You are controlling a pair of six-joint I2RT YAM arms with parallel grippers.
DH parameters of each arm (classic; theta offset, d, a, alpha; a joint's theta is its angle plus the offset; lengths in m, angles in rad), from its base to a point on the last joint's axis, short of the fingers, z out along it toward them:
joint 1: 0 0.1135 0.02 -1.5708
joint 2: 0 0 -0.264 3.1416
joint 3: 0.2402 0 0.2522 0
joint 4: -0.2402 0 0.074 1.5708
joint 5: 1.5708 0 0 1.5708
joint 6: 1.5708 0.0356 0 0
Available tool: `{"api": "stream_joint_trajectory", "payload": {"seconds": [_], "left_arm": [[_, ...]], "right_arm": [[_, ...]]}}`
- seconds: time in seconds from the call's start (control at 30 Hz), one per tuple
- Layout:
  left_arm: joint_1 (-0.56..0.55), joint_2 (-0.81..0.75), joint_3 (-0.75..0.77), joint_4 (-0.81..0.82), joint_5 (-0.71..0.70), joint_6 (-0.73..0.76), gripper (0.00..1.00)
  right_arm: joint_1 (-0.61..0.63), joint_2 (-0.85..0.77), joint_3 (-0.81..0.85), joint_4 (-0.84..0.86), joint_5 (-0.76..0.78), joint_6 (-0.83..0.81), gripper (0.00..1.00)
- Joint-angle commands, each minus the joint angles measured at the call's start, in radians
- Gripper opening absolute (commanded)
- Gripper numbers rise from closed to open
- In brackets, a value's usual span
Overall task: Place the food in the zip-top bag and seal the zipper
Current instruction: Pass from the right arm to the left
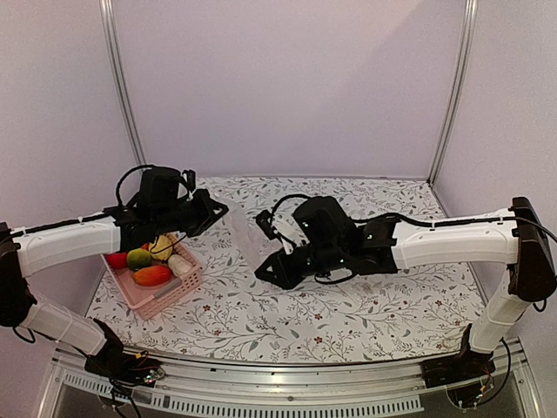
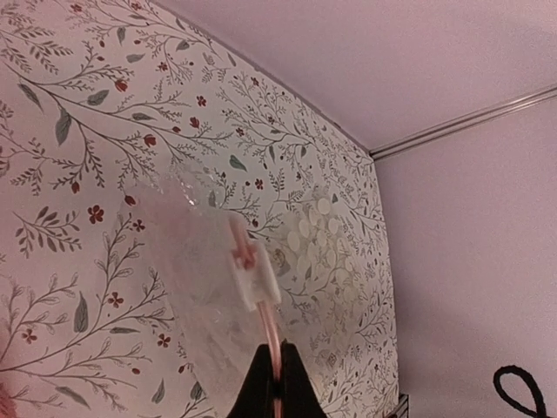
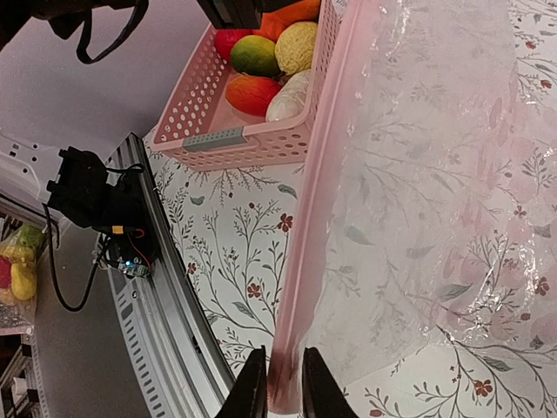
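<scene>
- My left gripper (image 2: pixel 275 357) is pinched shut on the zipper (image 2: pixel 271 335), which runs straight out from the fingertips toward 12 o'clock in its wrist view.
- My right gripper (image 3: pixel 283 357) stands narrow with the same pink strip between its fingers. I cannot tell whether it is clamping or only straddling it.
- From above, the zipper's long axis runs between my two grippers, from about 10 o'clock at the left one to 4 o'clock at the right one. The zip-top bag (image 1: pixel 244 231) hangs in the air between them.
- The food (image 1: pixel 150 266) sits in the pink basket (image 1: pixel 170 300), and none is in the bag yet.
- The basket lies at about 7 o'clock from my left gripper and 9 o'clock from my right. I judge the left arm nearer for picking.
</scene>
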Motion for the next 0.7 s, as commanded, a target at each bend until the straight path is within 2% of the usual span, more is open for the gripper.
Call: {"api": "stream_joint_trajectory", "payload": {"seconds": [0.0, 0.17, 0.27, 0.47, 0.67], "left_arm": [[0.005, 0.007, 0.038, -0.053, 0.023, 0.054, 0.00], [0.005, 0.010, 0.105, -0.120, 0.094, 0.187, 0.00], [0.004, 0.011, 0.160, -0.179, 0.163, 0.304, 0.00], [-0.020, 0.045, 0.352, -0.382, 0.405, 0.638, 0.00], [-0.075, 0.089, 0.490, -0.604, 0.535, 0.909, 0.00]], "right_arm": [[0.006, -0.008, 0.024, -0.023, 0.058, -0.005, 0.19], [0.003, -0.085, 0.025, -0.086, 0.139, -0.033, 0.43], [-0.014, -0.150, 0.022, -0.131, 0.173, -0.064, 0.53], [-0.090, -0.275, 0.010, -0.212, 0.204, -0.133, 0.65], [-0.204, -0.365, 0.006, -0.236, 0.078, -0.173, 0.66]]}}
